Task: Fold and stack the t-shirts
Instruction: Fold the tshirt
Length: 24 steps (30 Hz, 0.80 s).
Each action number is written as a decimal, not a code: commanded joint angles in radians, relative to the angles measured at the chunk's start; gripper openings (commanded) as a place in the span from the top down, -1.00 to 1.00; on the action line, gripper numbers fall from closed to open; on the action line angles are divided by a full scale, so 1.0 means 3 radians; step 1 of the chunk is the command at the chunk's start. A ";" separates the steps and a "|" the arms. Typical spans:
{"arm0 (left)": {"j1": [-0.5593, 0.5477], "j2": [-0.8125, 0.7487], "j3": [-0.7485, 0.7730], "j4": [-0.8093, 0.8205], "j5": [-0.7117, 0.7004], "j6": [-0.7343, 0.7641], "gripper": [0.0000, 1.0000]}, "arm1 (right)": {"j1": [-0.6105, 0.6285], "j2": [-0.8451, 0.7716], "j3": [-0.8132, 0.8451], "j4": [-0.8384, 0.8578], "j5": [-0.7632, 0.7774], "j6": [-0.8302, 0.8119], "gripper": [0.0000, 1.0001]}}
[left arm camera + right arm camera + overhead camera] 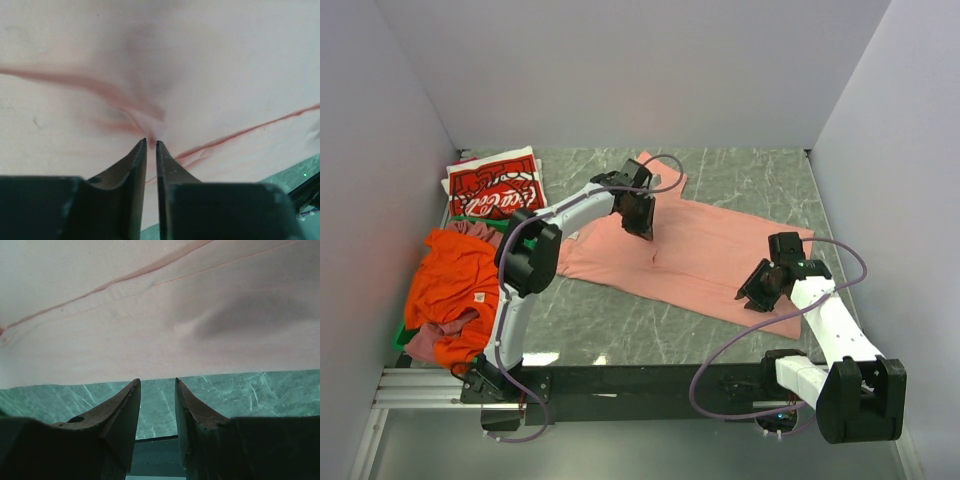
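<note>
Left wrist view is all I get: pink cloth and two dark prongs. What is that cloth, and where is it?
Observer: It's a salmon-pink t-shirt, spread out on a green marbled table.
Operator: Is the other arm doing anything?
Observer: The right tool is open at the shirt's near edge.
Operator: Are there any other shirts?
Observer: A folded red Coca-Cola t-shirt lies at the far left.

One salmon-pink tee [705,255], one red tee [495,190], one orange tee [455,275] and one mauve tee [423,344] make four.
</note>
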State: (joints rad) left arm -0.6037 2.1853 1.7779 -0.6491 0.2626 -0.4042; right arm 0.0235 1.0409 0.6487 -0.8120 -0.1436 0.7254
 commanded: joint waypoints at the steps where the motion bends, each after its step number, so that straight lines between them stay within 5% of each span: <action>1: -0.0018 -0.0054 0.0245 -0.0040 0.0147 -0.0013 0.57 | -0.0012 -0.0038 0.0067 -0.0029 0.0024 0.0026 0.18; 9: -0.0018 -0.0504 0.0429 0.0077 0.0337 -0.0248 0.42 | -0.0007 -0.0125 0.0190 -0.0085 0.0065 0.0021 0.17; 24: -0.0013 -0.1368 0.0133 0.0333 -0.0594 0.0135 0.31 | -0.0007 -0.0100 0.0251 -0.0024 0.0049 -0.0035 0.17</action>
State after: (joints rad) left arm -0.6037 1.8057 1.8301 -0.5900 0.1749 -0.4191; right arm 0.0235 1.0214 0.6708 -0.8314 -0.1398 0.7238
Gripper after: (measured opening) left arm 0.336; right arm 0.412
